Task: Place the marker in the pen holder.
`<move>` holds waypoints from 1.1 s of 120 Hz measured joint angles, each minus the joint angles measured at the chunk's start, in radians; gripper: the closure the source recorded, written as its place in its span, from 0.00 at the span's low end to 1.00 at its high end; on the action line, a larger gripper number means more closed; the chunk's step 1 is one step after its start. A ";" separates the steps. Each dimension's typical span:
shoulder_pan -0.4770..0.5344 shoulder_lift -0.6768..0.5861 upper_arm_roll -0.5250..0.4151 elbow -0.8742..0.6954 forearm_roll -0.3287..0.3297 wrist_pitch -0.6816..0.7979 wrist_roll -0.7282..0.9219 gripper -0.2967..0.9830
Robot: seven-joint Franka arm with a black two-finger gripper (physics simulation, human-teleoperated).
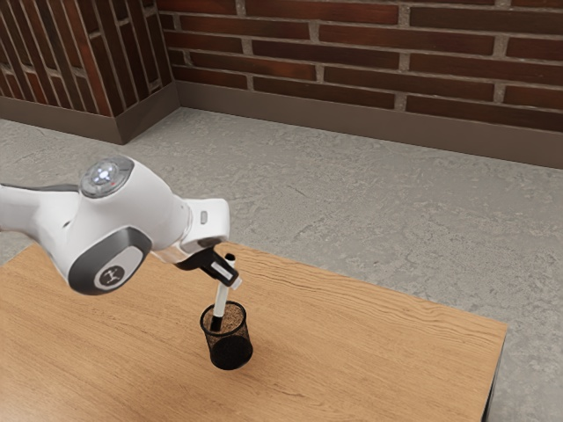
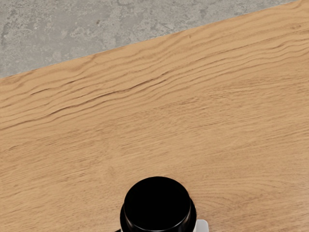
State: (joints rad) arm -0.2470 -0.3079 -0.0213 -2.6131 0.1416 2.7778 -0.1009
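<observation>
One white marker (image 1: 221,302) sits clamped between the fingers of the black gripper (image 1: 231,279), left of center in the exterior frame, its lower end within the mouth of the black mesh pen holder (image 1: 230,352); step in hand judged to be insertion. Next move calls for a short, straight lowering, then release. Exterior view gives the tip's position inside the mouth; wrist view gives the marker's round black upper end (image 2: 157,204) against the wooden tabletop (image 2: 145,130).
</observation>
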 joint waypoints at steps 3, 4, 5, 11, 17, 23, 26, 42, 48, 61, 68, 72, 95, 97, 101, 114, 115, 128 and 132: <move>0.000 0.003 0.000 0.002 0.009 0.001 -0.004 0.84; 0.001 0.004 0.000 0.002 0.011 0.001 -0.006 0.84; 0.001 0.005 0.000 0.003 0.014 0.001 -0.007 0.84; 0.004 0.015 0.000 0.006 0.031 0.007 -0.015 0.84; 0.012 0.028 0.001 0.009 0.049 0.016 -0.022 0.84; 0.020 0.042 0.001 0.016 0.061 0.022 -0.028 0.84; 0.023 0.049 0.001 0.019 0.066 0.025 -0.030 0.84; 0.040 0.090 0.000 0.038 0.078 0.038 -0.042 0.83; 0.043 0.109 0.000 0.039 0.079 0.044 -0.045 0.82; 0.044 0.119 0.001 0.040 0.074 0.052 -0.049 0.65; 0.044 0.111 0.002 0.039 0.074 0.054 -0.050 0.55; 0.044 0.093 0.005 0.039 0.075 0.054 -0.050 0.50; 0.042 0.019 0.079 0.364 0.040 -0.172 -0.048 0.34; 0.041 0.024 0.081 0.413 0.034 -0.217 -0.048 0.33; 0.040 0.034 0.084 0.496 0.023 -0.306 -0.048 0.32; 0.040 0.080 0.088 0.745 -0.010 -0.609 -0.053 0.28; 0.040 0.081 0.088 0.754 -0.011 -0.629 -0.053 0.28; 0.042 0.085 0.090 0.810 -0.017 -0.829 -0.059 0.26; 0.043 0.086 0.090 0.827 -0.018 -0.879 -0.061 0.26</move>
State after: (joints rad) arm -0.2045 -0.2217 0.0688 -1.7863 0.1237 1.8985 -0.1621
